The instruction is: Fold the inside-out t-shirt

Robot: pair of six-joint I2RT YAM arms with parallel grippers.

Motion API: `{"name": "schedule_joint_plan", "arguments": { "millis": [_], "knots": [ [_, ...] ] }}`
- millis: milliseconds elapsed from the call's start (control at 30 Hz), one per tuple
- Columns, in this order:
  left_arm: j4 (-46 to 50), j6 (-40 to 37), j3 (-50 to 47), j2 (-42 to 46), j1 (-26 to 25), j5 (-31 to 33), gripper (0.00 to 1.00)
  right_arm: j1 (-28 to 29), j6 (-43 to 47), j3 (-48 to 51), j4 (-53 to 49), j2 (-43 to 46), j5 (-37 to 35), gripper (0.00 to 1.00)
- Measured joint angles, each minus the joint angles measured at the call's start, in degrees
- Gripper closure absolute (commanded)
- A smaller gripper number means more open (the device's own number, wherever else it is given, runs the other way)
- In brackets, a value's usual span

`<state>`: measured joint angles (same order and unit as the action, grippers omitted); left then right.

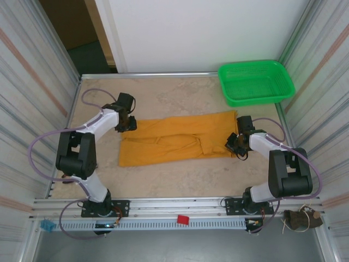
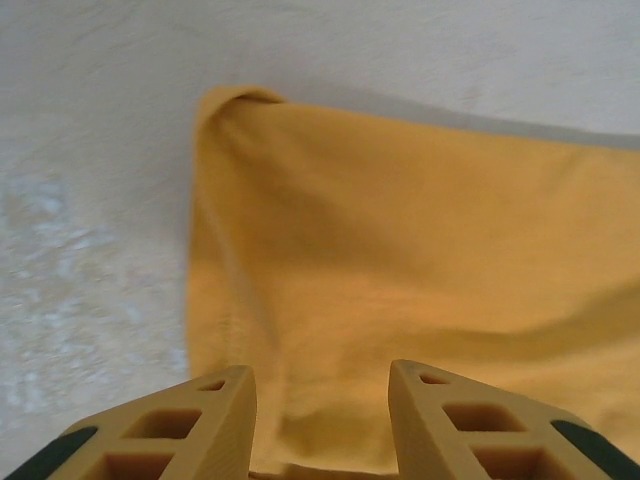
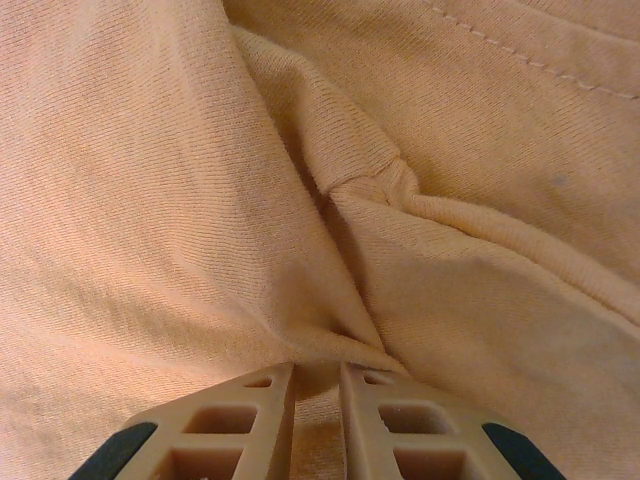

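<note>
One inside-out t-shirt [image 1: 174,139] is laid flat and lengthwise across the middle of the single mottled beige table [image 1: 180,174]. It is gathered into a long, roughly rectangular band of mustard-orange knit cloth, and soft creases and a stitched hem line are seen in the right wrist view. Two arms are counted, each ended by a two-fingered claw of tan plastic moulded with hollow cells. The left gripper [image 2: 320,400] is placed at the shirt's left end with its fingers held moderately apart (a clear gap is seen between them, with cloth lying below and nothing clamped). The right gripper [image 3: 315,378] is set at the shirt's right end, its fingers drawn narrow on a pinched ridge of the fabric, from which folds are fanned outward. One green perforated plastic basket [image 1: 256,101], rectangular with flared walls, is stood at the far right corner, just behind the shirt's right end.
</note>
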<state>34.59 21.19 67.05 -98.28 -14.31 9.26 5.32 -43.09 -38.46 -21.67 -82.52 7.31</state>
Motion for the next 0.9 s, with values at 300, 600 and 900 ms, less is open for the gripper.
{"name": "schedule_joint_plan", "arguments": {
  "millis": [300, 600, 900],
  "knots": [
    [-0.8, 1.6, -1.0, -3.8, 2.5, 1.2, 1.0, -0.2, 0.0, 0.0, 0.0, 0.0, 0.0, 0.82],
    [-13.4, 13.9, -17.9, 7.7, 14.4, -14.2, 0.88, -1.3, 0.0, 0.2, 0.1, 0.2, 0.0, 0.82],
    [-23.1, 24.3, -24.2, 8.7, 22.4, -25.3, 0.74, -2.0, 0.0, 0.6, 0.2, 0.5, 0.0, 0.82]
  ]
}}
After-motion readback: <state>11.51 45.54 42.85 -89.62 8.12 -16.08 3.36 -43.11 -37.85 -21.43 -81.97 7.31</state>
